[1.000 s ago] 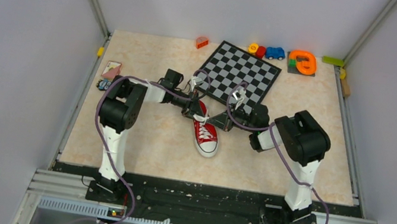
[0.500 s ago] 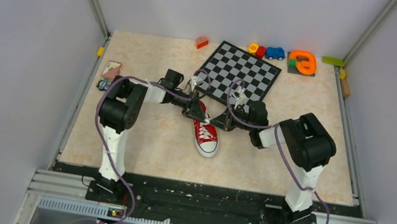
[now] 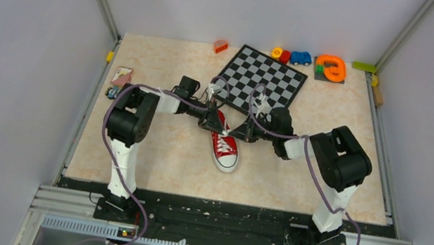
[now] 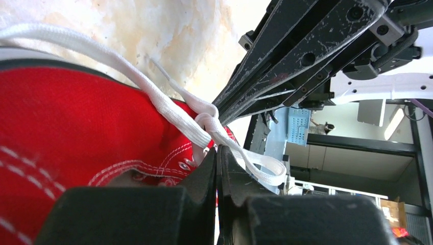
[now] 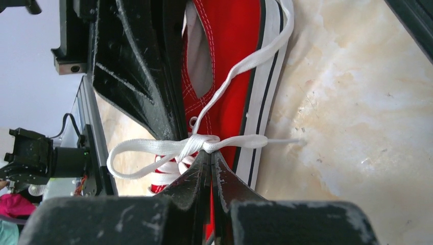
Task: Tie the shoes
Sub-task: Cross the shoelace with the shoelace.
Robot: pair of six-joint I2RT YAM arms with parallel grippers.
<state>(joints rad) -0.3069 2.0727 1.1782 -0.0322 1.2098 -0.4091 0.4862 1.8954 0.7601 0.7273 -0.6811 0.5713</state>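
light: bright, even | shadows: soft | top view: sharp | left wrist: left end effector [image 4: 217, 153] blurred, highlights washed out

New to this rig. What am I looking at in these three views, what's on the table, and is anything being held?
Two small robot arms are bolted at the near edge of a table, each ending in a two-finger claw. The wide picture comes from a fixed camera above and behind the arms. The other two come from a camera on each wrist, so each shows that arm's own black fingers at the bottom.

On the table lies one red sneaker with white laces. Further back are a chessboard and some small toys.

The left gripper and the right gripper meet over the laced part of the shoe. Both are shut, each pinching lace right beside a knot. Loops of lace show in both wrist views.
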